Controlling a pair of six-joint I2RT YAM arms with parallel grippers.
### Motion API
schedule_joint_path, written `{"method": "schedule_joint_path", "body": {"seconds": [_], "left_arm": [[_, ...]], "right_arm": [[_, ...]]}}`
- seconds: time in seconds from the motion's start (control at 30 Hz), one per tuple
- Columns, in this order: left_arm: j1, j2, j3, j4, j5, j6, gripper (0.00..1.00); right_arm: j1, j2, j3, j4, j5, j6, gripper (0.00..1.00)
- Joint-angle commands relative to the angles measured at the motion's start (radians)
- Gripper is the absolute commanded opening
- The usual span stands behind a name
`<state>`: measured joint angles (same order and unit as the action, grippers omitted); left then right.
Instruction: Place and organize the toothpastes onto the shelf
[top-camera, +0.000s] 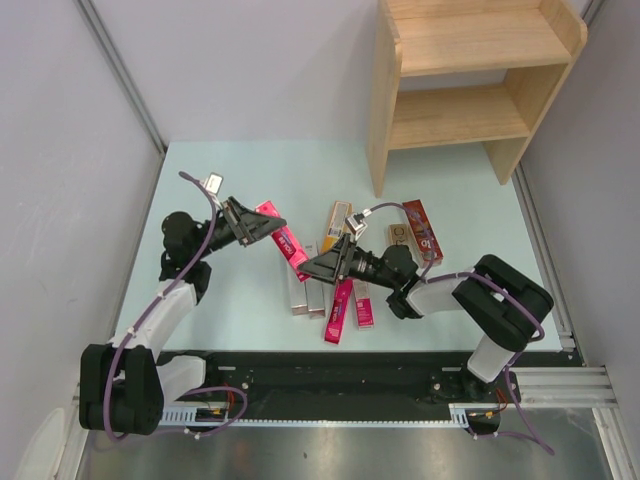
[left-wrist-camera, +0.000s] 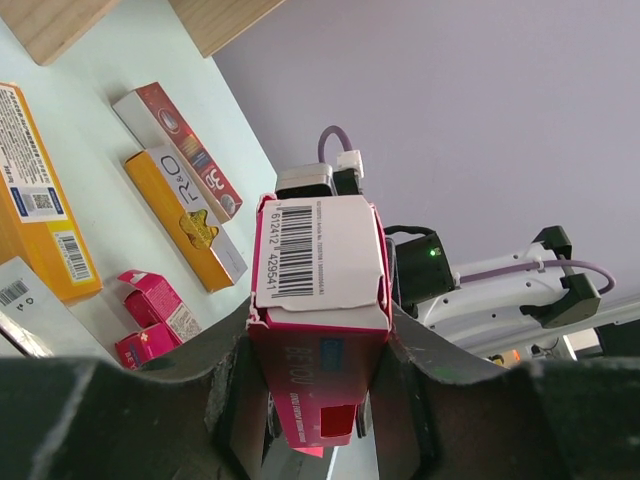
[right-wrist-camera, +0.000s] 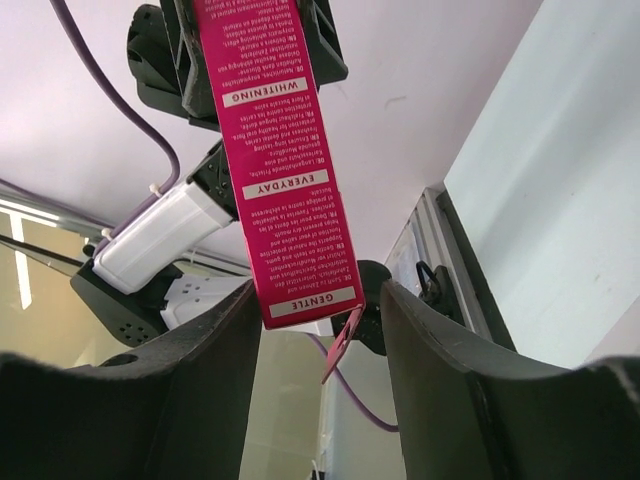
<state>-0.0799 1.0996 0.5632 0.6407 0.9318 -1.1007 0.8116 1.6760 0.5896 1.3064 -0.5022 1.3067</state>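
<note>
My left gripper (top-camera: 268, 226) is shut on a magenta-pink toothpaste carton (top-camera: 288, 243) and holds it above the table. In the left wrist view the gripper (left-wrist-camera: 320, 400) clamps this carton (left-wrist-camera: 320, 255), barcode end up. My right gripper (top-camera: 308, 268) is open, and the carton's far end (right-wrist-camera: 270, 160) hangs between its spread fingers (right-wrist-camera: 200, 370), nearer one finger, with a gap on the other side. The other cartons lie on the table: gold-tan (top-camera: 337, 224), dark red (top-camera: 423, 231), silver-grey (top-camera: 300, 296), magenta (top-camera: 340, 311). The wooden shelf (top-camera: 470, 85) stands at the back right.
An orange-yellow carton (left-wrist-camera: 35, 195), a dark red one (left-wrist-camera: 175, 140) and a yellow one (left-wrist-camera: 185, 220) lie below the held carton. A short pink box (top-camera: 364, 306) lies near the front. Grey walls close both sides. A black rail (top-camera: 350, 375) runs along the near edge.
</note>
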Motion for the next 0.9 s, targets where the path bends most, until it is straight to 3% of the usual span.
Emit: {"method": "schedule_joint_path", "body": {"seconds": [0.0, 0.17, 0.37, 0.63, 0.87], "left_arm": [[0.005, -0.017, -0.02, 0.074, 0.024, -0.03, 0.43], [0.003, -0.009, -0.045, 0.112, 0.024, -0.048, 0.43], [0.005, -0.006, -0.049, 0.135, 0.022, -0.06, 0.43], [0.005, -0.006, -0.037, 0.148, 0.012, -0.071, 0.43], [0.003, -0.007, -0.052, 0.169, 0.009, -0.094, 0.44]], "right_arm": [[-0.005, -0.038, -0.005, 0.168, 0.031, -0.029, 0.57], [-0.002, -0.041, -0.007, 0.162, 0.039, -0.034, 0.56], [0.009, -0.053, -0.005, 0.156, 0.037, -0.041, 0.47], [0.024, -0.102, -0.005, 0.08, 0.022, -0.095, 0.55], [0.041, -0.088, -0.007, 0.083, 0.034, -0.096, 0.53]]}}
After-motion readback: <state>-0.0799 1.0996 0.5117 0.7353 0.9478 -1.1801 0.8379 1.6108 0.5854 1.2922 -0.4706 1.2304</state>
